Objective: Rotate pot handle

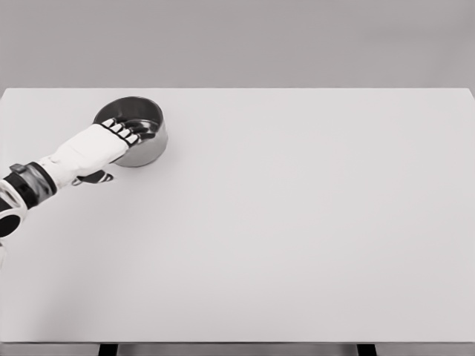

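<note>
Left hand (111, 141) over pot (148, 148) rim (fingers inside).

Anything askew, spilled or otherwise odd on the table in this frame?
Nothing is spilled or tipped. The round grey metal pot sits upright near the far left of the white table. One oddity: no pot handle shows; the left hand covers the near rim, fingers hooked over it into the bowl.
</note>
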Controlling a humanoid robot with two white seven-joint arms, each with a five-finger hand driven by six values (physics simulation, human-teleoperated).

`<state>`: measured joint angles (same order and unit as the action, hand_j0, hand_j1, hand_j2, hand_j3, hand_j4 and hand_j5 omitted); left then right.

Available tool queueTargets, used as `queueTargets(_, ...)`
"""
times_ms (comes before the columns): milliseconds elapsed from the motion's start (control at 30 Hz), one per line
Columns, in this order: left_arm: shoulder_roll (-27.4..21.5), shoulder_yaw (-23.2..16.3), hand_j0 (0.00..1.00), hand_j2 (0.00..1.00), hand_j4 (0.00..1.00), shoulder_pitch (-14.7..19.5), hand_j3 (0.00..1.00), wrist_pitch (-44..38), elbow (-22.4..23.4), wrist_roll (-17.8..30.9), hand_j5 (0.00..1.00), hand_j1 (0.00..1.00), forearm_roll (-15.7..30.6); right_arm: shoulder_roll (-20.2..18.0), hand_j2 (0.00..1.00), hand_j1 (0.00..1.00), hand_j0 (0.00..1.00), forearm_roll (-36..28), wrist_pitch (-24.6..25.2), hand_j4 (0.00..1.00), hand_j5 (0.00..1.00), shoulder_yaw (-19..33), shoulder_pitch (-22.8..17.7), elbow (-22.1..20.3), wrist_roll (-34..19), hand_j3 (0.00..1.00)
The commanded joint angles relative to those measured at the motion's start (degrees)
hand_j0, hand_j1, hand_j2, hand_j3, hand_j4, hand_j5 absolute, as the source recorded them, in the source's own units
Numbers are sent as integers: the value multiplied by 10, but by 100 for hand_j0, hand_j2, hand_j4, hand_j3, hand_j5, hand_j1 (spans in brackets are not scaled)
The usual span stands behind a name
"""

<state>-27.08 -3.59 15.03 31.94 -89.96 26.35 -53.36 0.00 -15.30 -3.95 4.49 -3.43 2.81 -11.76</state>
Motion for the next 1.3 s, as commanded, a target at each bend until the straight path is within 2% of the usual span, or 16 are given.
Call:
queueTargets(0, -3, 7, 100, 100, 100, 0, 100, -1, 2, -1, 100, 100, 5, 0, 100, 100, 100, 0, 0, 100, 100, 0, 0, 0, 0, 100)
queueTargets(633, -25, 32, 100, 100, 100, 5, 100, -1, 46, -1, 100, 100, 8, 0, 100, 100, 100, 0, 0, 100, 100, 0, 0, 0, 0, 100)
queueTargets(1267, -26, 43, 100, 100, 100, 47, 100, -2, 121, -1, 100, 100, 8, 0, 100, 100, 100, 0, 0, 100, 100, 0, 0, 0, 0, 100)
